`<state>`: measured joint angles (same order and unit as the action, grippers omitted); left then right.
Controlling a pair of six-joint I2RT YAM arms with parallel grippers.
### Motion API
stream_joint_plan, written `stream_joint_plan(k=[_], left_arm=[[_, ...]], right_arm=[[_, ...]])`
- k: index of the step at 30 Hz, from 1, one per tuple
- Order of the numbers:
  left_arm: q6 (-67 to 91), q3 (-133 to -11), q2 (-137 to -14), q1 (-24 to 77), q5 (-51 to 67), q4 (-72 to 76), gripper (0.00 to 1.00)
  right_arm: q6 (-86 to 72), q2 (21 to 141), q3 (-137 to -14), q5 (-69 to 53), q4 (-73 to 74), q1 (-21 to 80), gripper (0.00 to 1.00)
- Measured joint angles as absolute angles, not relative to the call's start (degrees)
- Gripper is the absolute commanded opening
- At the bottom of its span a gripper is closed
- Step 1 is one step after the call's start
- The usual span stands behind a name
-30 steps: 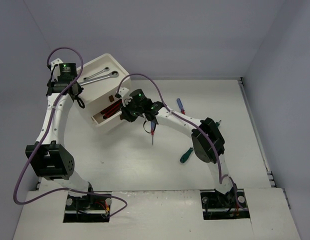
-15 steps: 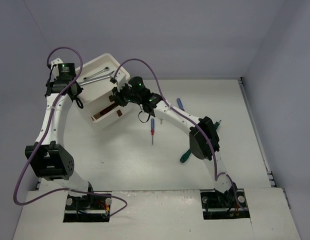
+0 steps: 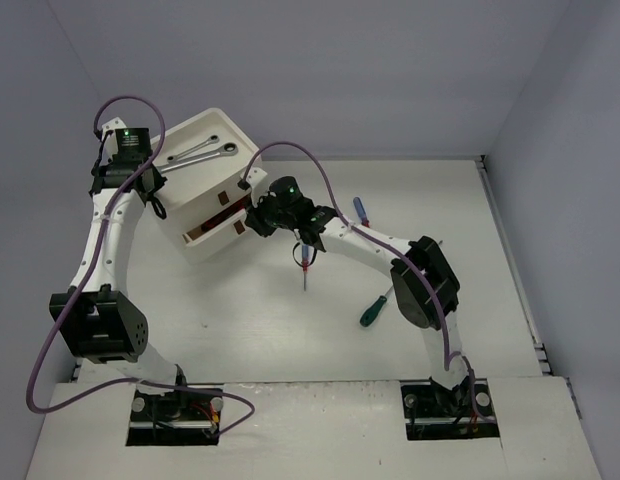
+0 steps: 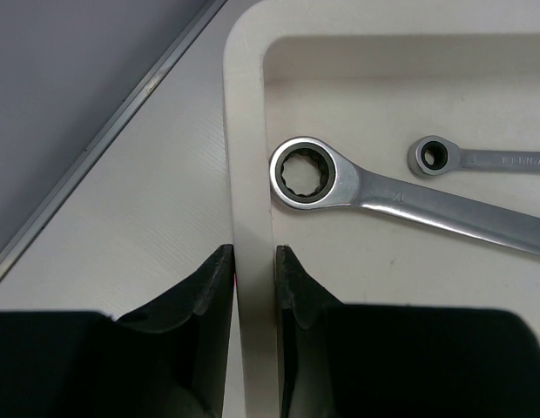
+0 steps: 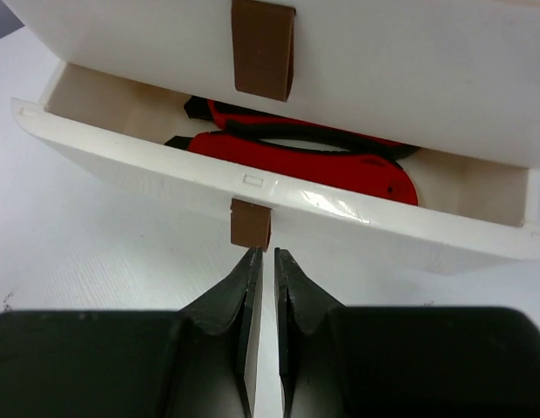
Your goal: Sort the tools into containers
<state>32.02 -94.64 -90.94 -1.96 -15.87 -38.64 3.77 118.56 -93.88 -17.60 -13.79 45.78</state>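
Note:
The white box of drawers (image 3: pixel 205 190) stands at the back left. Its top tray (image 4: pixel 246 104) holds two silver ratchet wrenches (image 4: pixel 310 172) (image 4: pixel 437 157). My left gripper (image 4: pixel 253 258) is shut on the tray's rim, one finger on each side. One drawer (image 5: pixel 165 178) stands partly open with red-handled cutters (image 5: pixel 322 158) inside. My right gripper (image 5: pixel 263 254) is slightly open with nothing in it, its tips just below the drawer's brown tab (image 5: pixel 251 224). From above, the right gripper (image 3: pixel 248 218) sits at the drawer front.
On the table lie a blue-handled screwdriver (image 3: pixel 360 210), another screwdriver (image 3: pixel 306 270) partly under the right arm, and a green-handled screwdriver (image 3: pixel 373 312). A second brown tab (image 5: pixel 263 43) hangs on the drawer above. Walls close the back and both sides.
My right gripper pushed in against the drawer front, then drew back a little. The drawer sits further in than a second ago. The left arm has not moved.

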Motion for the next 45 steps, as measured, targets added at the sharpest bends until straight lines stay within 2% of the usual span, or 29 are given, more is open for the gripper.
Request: stream_joint_plan(k=[12, 19, 27, 29, 37, 45], left_arm=[[32.14, -93.66, -90.12, -1.96, -15.06, -38.25, 0.0], [32.36, -91.98, -88.99, -1.98, -14.81, -36.84, 0.0], [32.36, -91.33, -88.51, -2.02, -14.52, -36.34, 0.0], [32.36, -91.33, -88.51, -2.02, -14.54, -36.36, 0.0], [32.59, -91.33, -88.44, -2.02, -14.59, -36.52, 0.0], [33.07, -91.37, -88.42, -2.02, -14.63, -36.72, 0.0]], right_arm=[[1.78, 123.96, -99.01, -15.71, -14.13, 46.28, 0.08], [1.05, 129.63, -105.73, -15.26, -14.29, 46.72, 0.13], [-1.49, 132.55, -108.76, -14.26, -15.91, 47.82, 0.23], [-1.72, 132.53, -108.68, -13.65, -16.01, 48.1, 0.29], [-2.89, 127.53, -100.56, -12.96, -18.41, 48.15, 0.45], [-3.58, 122.7, -100.01, -10.88, -19.8, 48.5, 0.51]])
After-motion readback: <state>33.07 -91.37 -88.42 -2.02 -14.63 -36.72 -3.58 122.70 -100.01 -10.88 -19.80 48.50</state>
